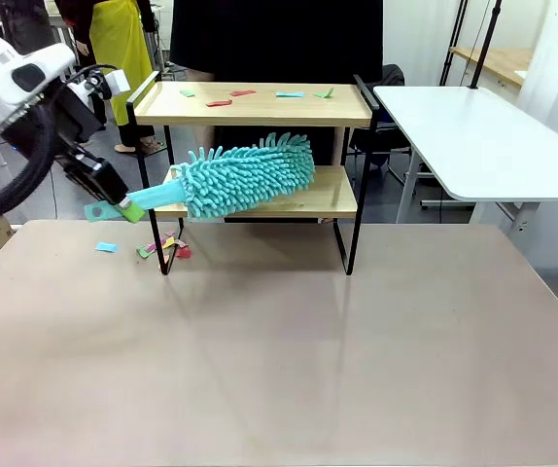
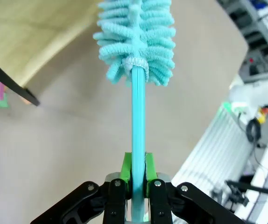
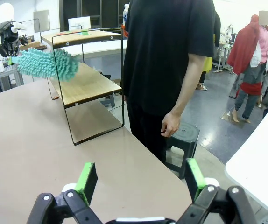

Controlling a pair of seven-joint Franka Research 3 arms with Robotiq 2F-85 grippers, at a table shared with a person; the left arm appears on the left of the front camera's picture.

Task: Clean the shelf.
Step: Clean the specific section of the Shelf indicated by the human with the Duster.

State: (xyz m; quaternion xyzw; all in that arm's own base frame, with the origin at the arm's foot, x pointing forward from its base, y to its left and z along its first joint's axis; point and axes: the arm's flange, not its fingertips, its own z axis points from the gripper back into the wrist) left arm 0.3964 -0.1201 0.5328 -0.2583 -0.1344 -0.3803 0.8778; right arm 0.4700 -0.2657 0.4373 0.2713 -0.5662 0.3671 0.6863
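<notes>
The left gripper point(image 1: 114, 207) is pinching the thin handle of a teal duster point(image 1: 245, 175) between its green pads point(image 2: 127, 168), jaws pressed tight on it. The shelf point(image 1: 260, 107) is standing at the far middle of the table point(image 1: 279, 341), and the duster's fluffy head is held in the air in front of its lower board point(image 1: 335, 195). The handle is running straight out from the fingers, so the duster's long axis is pointing along the board's length, tilted slightly upward to the right. Paper scraps point(image 1: 219, 101) are sitting on the top board (more scraps point(image 1: 162, 245) are lying on the table by the shelf's left leg). The right gripper point(image 3: 141, 179) is hanging with its fingers spread wide and holding nothing, well apart from the shelf, beside a person point(image 3: 166, 56) standing there; the left arm is clearly the nearer one for the sweep
</notes>
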